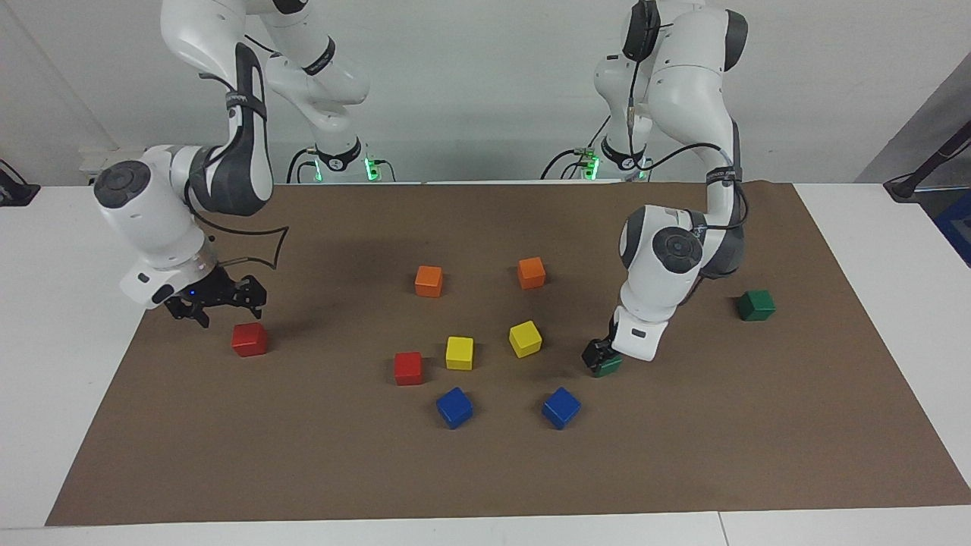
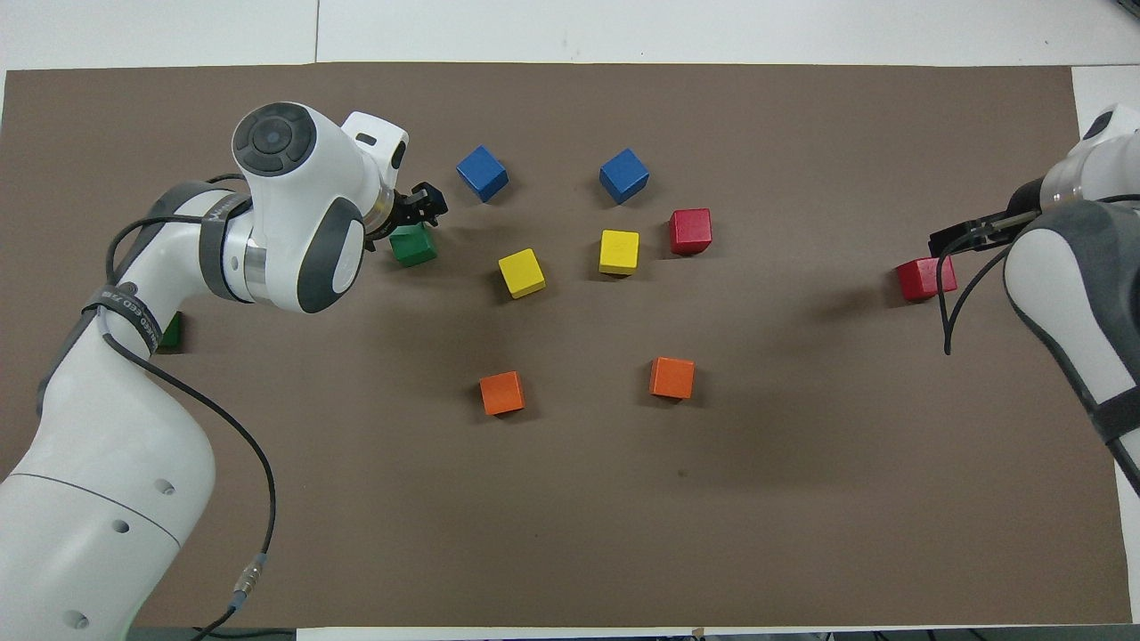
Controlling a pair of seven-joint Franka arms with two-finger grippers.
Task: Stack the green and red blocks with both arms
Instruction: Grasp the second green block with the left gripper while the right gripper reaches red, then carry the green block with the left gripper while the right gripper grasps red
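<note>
1. Left gripper is spread around the green block beside the yellow blocks.
2. Right gripper hangs wide above the red block.
3. You should pinch these seemingly light, rigid blocks on flat facing sides.

Brown mat on white table

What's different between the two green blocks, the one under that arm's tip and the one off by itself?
The middle green block has the left gripper down at it, jaws open; the outer green block has nothing at it. The middle green block lies farther from the robots, close to a yellow block; the outer green block lies nearer them, toward the left arm's end. Both are equal dark green cubes on the brown mat.
</note>
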